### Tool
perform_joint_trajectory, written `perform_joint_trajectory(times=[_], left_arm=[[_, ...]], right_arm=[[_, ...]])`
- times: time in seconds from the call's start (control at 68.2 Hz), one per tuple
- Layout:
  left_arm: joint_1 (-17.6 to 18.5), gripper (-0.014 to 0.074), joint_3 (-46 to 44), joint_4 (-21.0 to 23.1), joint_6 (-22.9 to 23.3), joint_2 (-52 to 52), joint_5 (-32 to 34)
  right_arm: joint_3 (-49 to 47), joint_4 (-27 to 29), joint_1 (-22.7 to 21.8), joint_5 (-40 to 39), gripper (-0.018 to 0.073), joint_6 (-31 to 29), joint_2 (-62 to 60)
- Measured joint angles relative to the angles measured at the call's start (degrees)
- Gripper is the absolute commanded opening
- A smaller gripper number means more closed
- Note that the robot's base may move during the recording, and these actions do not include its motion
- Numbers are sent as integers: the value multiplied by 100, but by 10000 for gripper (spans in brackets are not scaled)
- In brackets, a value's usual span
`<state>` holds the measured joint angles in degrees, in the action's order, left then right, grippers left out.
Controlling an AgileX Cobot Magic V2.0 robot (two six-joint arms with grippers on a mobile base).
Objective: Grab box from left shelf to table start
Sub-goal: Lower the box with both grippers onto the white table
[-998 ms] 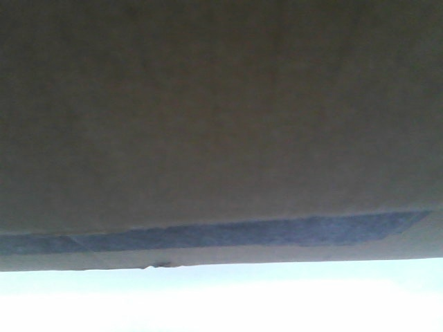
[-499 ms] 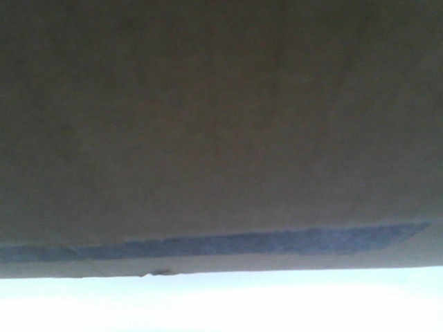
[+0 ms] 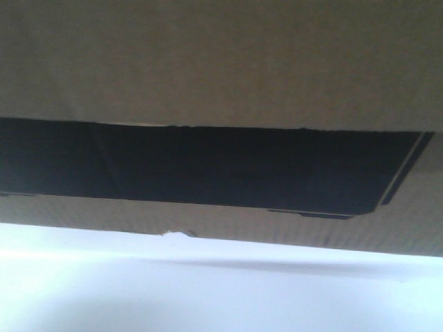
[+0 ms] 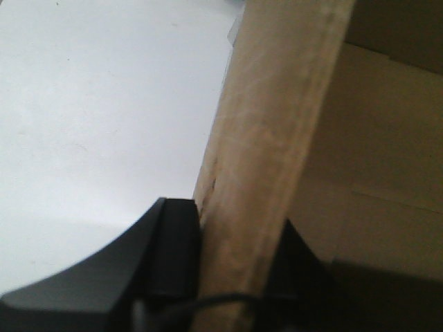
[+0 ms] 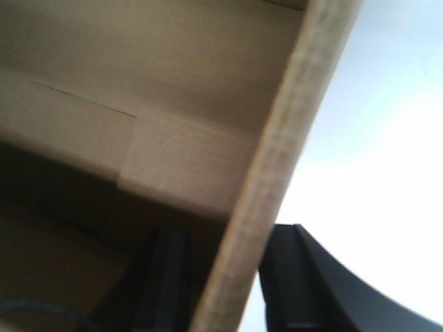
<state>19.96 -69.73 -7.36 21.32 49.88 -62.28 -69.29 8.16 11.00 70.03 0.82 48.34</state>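
Observation:
The tan cardboard box (image 3: 221, 62) fills the upper part of the front view, its black printed rectangle (image 3: 208, 166) running across the middle. The box's lower edge hangs above a white table (image 3: 221, 290). In the left wrist view, my left gripper (image 4: 232, 218) is shut on an upright wall of the box (image 4: 270, 138), with a black finger (image 4: 173, 242) pressed on its outer side. In the right wrist view, my right gripper (image 5: 225, 234) holds the opposite wall (image 5: 291, 117), one finger inside the box and one finger (image 5: 291, 277) outside. The left shelf is out of view.
The white table surface (image 4: 90, 104) lies beyond the box on the left side. On the right side the same white surface (image 5: 374, 138) shows past the box wall. The box blocks most of the front view.
The box's front face has turned more towards the camera. The black rectangle has grown from a thin band to a tall one, and the box's lower edge sits higher in the frame.

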Motion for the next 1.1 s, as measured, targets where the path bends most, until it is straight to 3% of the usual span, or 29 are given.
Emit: perform_joint_trajectory(times=[0.161, 0.367, 0.792, 0.866, 0.939, 1.042, 1.1], left_arm=[[0, -93, -90, -9, -44, 939, -10], [0, -93, -90, -38, -44, 1916, 16], [-19, -82, -90, -106, -44, 2750, 251], [-19, -15, -90, -68, -47, 2824, 279], [-19, 111, -95, -30, -105, 2885, 303], [-19, 333, -118, 125, -308, 2918, 333], [-19, 414, -123, 275, -366, 2930, 395]], right_arm=[[-389, -287, -33, 195, 60, 15, 1012], [-402, -536, -57, -120, 60, 20, 2102], [-402, -679, -82, -500, 60, -82, 2920], [-402, -723, -82, -500, 69, -112, 2920], [-402, -758, -82, -500, 127, -112, 2920], [-402, -778, -104, -538, 311, -134, 2920], [-402, -778, -104, -579, 443, -147, 2924]])
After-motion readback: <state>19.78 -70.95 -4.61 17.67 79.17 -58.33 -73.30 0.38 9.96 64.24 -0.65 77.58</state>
